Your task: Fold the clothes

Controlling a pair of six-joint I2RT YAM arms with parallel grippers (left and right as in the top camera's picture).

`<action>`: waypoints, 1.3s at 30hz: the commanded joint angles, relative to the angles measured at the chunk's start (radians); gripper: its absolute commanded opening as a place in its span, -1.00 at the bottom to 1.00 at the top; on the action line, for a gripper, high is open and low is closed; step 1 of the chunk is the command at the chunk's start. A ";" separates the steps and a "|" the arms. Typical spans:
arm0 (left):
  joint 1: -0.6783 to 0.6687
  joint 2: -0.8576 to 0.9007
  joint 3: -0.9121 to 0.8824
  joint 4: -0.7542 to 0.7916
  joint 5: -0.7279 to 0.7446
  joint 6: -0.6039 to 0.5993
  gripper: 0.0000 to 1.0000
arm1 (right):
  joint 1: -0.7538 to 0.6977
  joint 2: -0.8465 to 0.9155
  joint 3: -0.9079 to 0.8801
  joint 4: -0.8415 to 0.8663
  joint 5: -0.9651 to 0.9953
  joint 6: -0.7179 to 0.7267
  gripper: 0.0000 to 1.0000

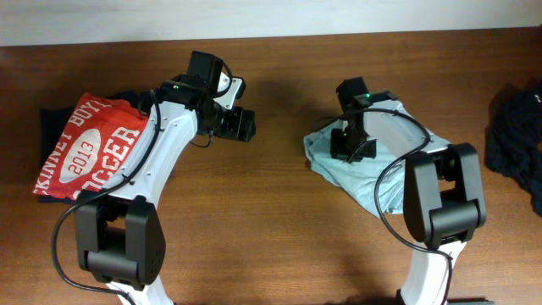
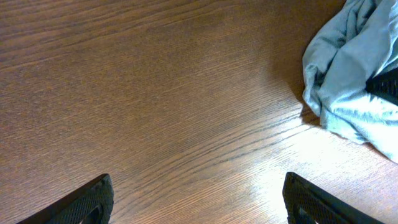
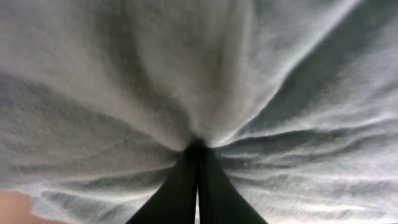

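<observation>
pale grey-blue t-shirt (image 1: pixel 360 182), crumpled heap; right gripper (image 3: pixel 198 152) pinched shut on its fabric; left gripper (image 2: pixel 198 198) spread wide, empty, the t-shirt lying to its right; right arm nearer

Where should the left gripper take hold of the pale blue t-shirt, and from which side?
Probably the t-shirt at its bunched edge facing the left gripper, coming across the table; folds rise there, and the right gripper holds it further in.
</observation>
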 commanded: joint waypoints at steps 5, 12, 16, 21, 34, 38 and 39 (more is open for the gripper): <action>0.002 0.003 0.000 0.002 -0.018 0.016 0.73 | 0.187 0.022 -0.012 -0.114 0.121 -0.195 -0.88; 0.008 0.003 0.000 -0.006 -0.073 0.016 0.74 | 0.309 0.021 -0.011 -0.124 0.429 -0.092 -0.89; 0.025 0.003 0.000 -0.011 -0.073 0.016 0.85 | 0.300 0.001 -0.011 -0.094 0.440 -0.024 -0.91; 0.053 0.003 0.000 -0.012 -0.069 0.016 0.86 | 0.243 -0.077 -0.011 -0.047 0.239 -0.024 -0.88; -0.003 0.147 0.000 -0.008 0.421 0.237 0.92 | 0.016 -0.190 -0.011 -0.040 -0.240 -0.109 -0.06; -0.038 0.220 0.000 0.013 0.497 0.229 0.94 | -0.035 -0.191 -0.011 -0.100 -0.274 -0.108 0.16; -0.050 0.236 0.000 0.019 0.512 0.220 0.96 | -0.043 -0.191 -0.011 -0.117 -0.274 -0.108 0.14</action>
